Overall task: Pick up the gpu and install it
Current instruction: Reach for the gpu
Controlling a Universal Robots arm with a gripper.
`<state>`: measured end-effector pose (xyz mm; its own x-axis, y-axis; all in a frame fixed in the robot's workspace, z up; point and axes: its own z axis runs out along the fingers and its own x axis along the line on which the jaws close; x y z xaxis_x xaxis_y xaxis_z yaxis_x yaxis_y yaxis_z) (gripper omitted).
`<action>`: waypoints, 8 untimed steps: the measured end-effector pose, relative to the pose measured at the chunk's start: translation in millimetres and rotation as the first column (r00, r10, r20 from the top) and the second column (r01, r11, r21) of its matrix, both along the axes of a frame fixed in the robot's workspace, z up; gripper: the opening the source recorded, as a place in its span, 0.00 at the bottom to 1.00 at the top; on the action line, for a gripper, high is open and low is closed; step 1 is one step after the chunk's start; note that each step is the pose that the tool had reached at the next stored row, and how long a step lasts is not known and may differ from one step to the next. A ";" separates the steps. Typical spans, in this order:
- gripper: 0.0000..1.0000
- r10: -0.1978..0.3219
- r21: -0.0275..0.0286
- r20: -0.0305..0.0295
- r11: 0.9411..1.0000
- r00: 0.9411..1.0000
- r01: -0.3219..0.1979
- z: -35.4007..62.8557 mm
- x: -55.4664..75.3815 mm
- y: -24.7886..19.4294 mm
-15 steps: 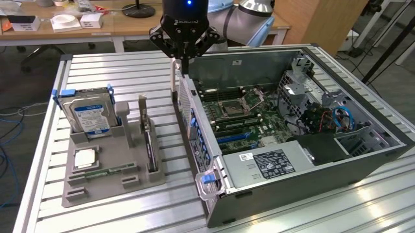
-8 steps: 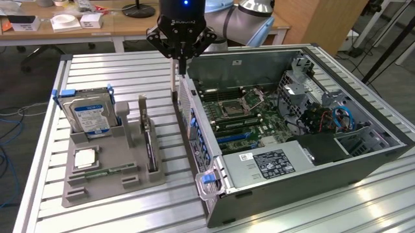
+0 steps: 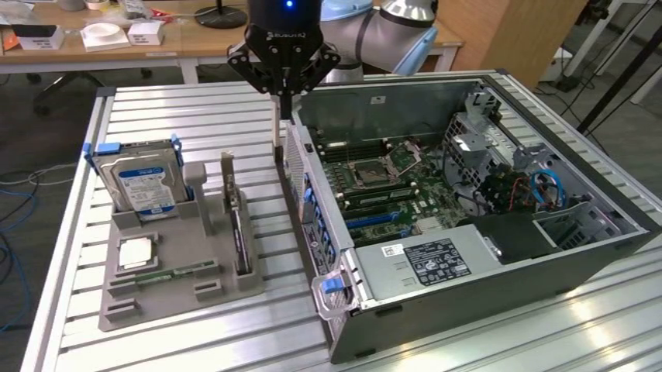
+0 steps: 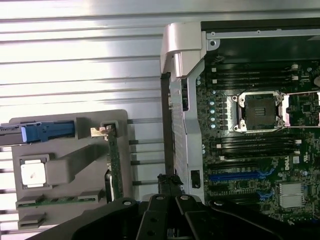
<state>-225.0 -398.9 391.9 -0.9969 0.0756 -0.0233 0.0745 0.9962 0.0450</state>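
Note:
The gpu (image 3: pixel 241 232) is a thin dark card standing on edge in a slot of the grey holder tray (image 3: pixel 176 291), its silvery bracket at the far end. In the wrist view the gpu (image 4: pixel 114 167) is in that same slot. My gripper (image 3: pixel 281 91) hangs above the rear wall of the open computer case (image 3: pixel 579 256), toward the exterior view's right of the tray. Its fingers are shut with nothing between them. In the wrist view the gripper (image 4: pixel 169 181) is over the case's rear wall, apart from the card.
The tray also holds a hard drive (image 3: pixel 145 182) with a blue-and-white label, a processor (image 3: pixel 136 253) and a green memory stick (image 3: pixel 170 273). The case's motherboard (image 3: pixel 383 178) lies exposed, with blue slots (image 4: pixel 235 176). Everything rests on a slatted aluminium table (image 3: pixel 186 116).

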 end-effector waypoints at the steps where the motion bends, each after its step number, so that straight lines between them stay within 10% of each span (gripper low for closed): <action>1: 0.11 0.000 0.000 0.000 1.000 1.000 0.000 0.0 -0.8 0.0; 8: 0.11 0.000 0.000 0.000 1.000 1.000 0.000 -0.1 -6.5 0.0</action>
